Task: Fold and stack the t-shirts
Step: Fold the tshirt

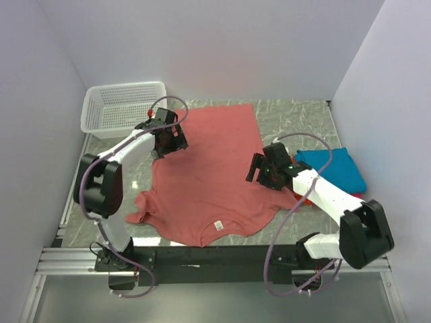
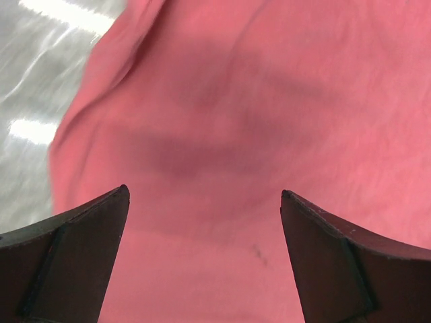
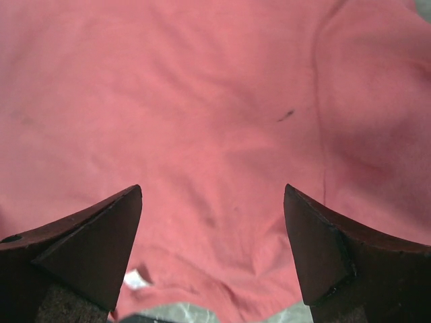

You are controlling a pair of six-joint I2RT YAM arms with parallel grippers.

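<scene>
Your left tool (image 2: 202, 195) and right tool (image 3: 212, 188) both hang released above the red t-shirt (image 1: 209, 175), spread flat for folding.

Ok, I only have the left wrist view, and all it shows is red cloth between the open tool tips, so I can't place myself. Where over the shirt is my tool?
Observer: The left tool hangs over the red shirt at its left edge, toward the far end, close to the white basket.
Operator: Which way does the collar face?
Observer: Toward the near side; the white neck label marks it.
Operator: And the other arm?
Observer: The right tool is open over the shirt's right edge, beside a folded blue shirt.
</scene>
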